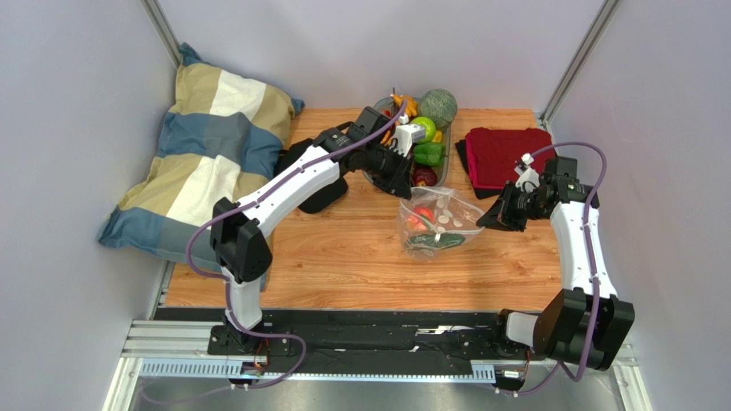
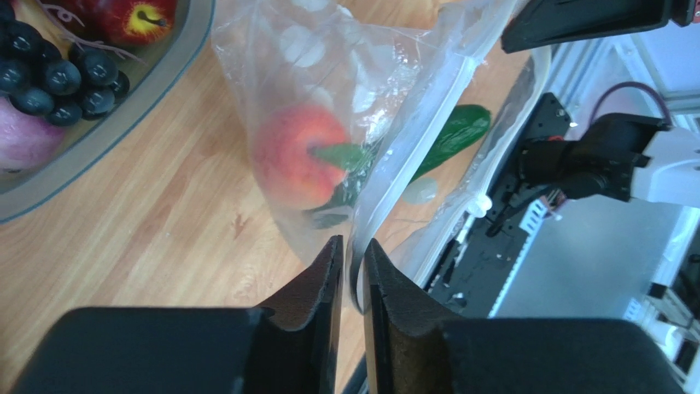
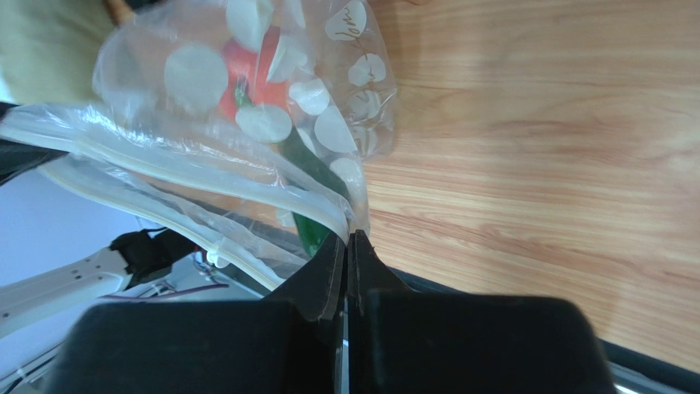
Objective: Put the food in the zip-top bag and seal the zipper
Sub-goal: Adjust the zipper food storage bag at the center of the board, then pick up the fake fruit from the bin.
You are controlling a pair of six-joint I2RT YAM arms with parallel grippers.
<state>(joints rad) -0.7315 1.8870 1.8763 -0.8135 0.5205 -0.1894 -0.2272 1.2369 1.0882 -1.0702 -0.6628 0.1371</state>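
The zip-top bag point(image 1: 446, 211), clear with white dots, hangs stretched between my two grippers above the wooden table. It holds a red round fruit point(image 2: 297, 156) and a long green vegetable point(image 2: 456, 131); both also show in the right wrist view, the fruit point(image 3: 234, 74) and the vegetable point(image 3: 308, 168). My left gripper point(image 2: 353, 246) is slightly open on the zipper point(image 2: 415, 144) at the bag's far end, also seen from above point(image 1: 405, 190). My right gripper point(image 3: 347, 240) is shut on the bag's other corner point(image 1: 486, 223). In the right wrist view two zipper strips point(image 3: 189, 160) run apart.
A grey tray point(image 2: 123, 115) with an apple point(image 2: 135, 16), grapes point(image 2: 57, 74) and other fruit stands just behind the bag point(image 1: 442, 181). A folded red cloth point(image 1: 506, 154) lies at the back right. A striped pillow point(image 1: 206, 154) lies at the left.
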